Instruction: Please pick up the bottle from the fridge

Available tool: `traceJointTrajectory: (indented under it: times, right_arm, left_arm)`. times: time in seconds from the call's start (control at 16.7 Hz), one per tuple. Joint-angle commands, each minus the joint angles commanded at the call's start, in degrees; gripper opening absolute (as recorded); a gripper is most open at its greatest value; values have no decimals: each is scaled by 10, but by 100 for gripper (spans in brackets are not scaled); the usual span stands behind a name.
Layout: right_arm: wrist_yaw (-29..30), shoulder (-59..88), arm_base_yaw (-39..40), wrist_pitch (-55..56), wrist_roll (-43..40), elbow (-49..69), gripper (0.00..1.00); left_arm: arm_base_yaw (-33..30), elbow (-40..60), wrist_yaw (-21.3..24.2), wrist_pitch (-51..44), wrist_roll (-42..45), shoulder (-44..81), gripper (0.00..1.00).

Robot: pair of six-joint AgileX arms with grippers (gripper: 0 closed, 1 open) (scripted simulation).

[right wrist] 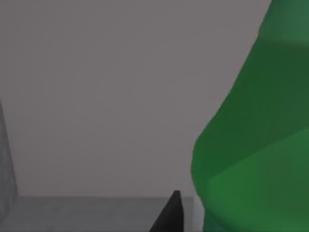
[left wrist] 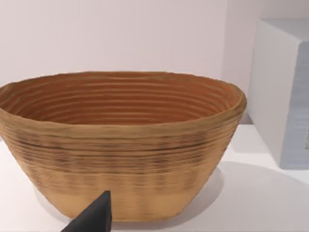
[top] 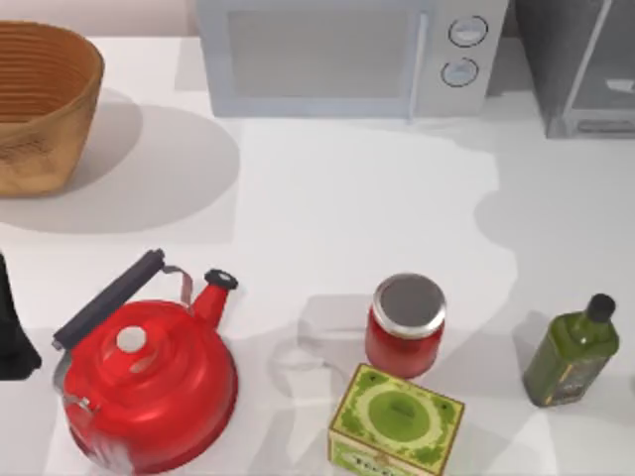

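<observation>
The bright green bottle (right wrist: 251,145) looms very close in the right wrist view, standing against the plain grey inner wall of the fridge (right wrist: 106,96). A dark tip of my right gripper (right wrist: 170,216) shows just beside the bottle's lower body, and contact cannot be judged. In the top view the fridge (top: 580,69) is the dark grey box with a silvery frame at the table's back right corner. My left arm (top: 12,332) is parked at the table's left edge.
A light grey microwave (top: 347,55) stands at the back centre and a woven basket (top: 40,104) at the back left. Along the front stand a red kettle (top: 149,372), a red jar (top: 405,325), a green tin (top: 397,421) and a dark olive bottle (top: 573,352).
</observation>
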Motion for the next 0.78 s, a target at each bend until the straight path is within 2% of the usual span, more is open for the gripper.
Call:
traceJointTrajectory:
  times: [0.24,0.6,0.78]
  right_arm:
    - [-9,-33,-4,19,2,-41,0]
    - [-30,-134,-27,83,2,-227,0]
    - [-36,-163,-34,105,1,-267,0]
  left_arm:
    - [0,0,0,0,0,0,100]
    - [0,0,0,0,0,0,100]
    - [0,0,0,0,0,0,100]
